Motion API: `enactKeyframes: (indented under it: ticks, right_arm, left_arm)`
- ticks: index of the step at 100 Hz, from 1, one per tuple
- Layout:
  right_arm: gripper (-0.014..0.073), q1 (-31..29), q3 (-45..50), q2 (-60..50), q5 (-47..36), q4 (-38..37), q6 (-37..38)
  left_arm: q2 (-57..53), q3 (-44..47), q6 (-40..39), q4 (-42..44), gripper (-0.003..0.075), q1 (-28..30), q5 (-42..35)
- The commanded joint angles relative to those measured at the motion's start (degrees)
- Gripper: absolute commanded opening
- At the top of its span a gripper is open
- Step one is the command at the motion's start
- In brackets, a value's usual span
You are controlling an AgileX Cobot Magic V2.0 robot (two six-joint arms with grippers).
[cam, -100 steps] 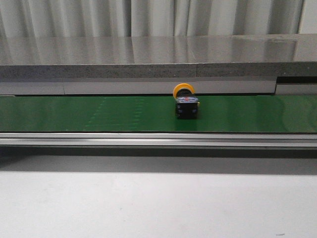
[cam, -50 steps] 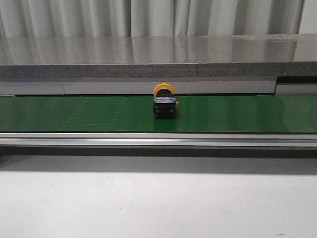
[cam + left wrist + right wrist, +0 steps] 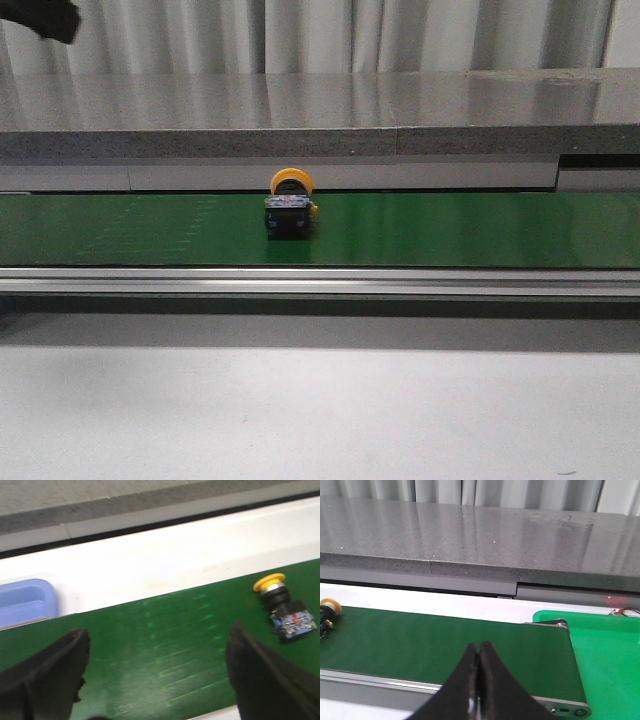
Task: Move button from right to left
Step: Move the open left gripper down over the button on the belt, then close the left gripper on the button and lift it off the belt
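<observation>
Green belt [image 3: 480, 228] runs across the front view, and the button [image 3: 290, 206] lies on it left of the middle, yellow cap toward the far side, touched by neither arm. The left gripper [image 3: 157, 680] hangs over the belt with its fingers [image 3: 45, 677] spread wide, the button just beside one of them and a pale blue tray [image 3: 25, 602] at the belt's edge. The right gripper [image 3: 479, 680] has its fingers pressed together on nothing, the button [image 3: 327, 610] well apart from it.

Bare green conveyor belt [image 3: 480, 228] lies open at three and nine o'clock of the yellow-capped, dark-bodied button [image 3: 290, 212]; the grey stone counter [image 3: 320, 145] ledge stands behind at twelve.
</observation>
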Motion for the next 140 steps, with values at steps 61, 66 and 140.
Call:
enactKeyframes:
  ticks: [61,66,140]
  right_arm:
    - [-0.0067,0.1,-1.4,0.5,-4.5,-0.2,-0.1]
    - [-0.0067,0.1,-1.4,0.5,-4.5,-0.2,-0.1]
    - [-0.0067,0.1,-1.4,0.5,-4.5,-0.2,-0.1]
  left_arm:
    - [22.5,-24.9,-21.7,5.4,0.0555,-5.3,19.7]
    - [23.0,-24.9,-23.0,7.3,0.0555,-6.0,20.1]
    - [27.0,-24.9,-26.2,10.4,0.0555,-6.8,22.8]
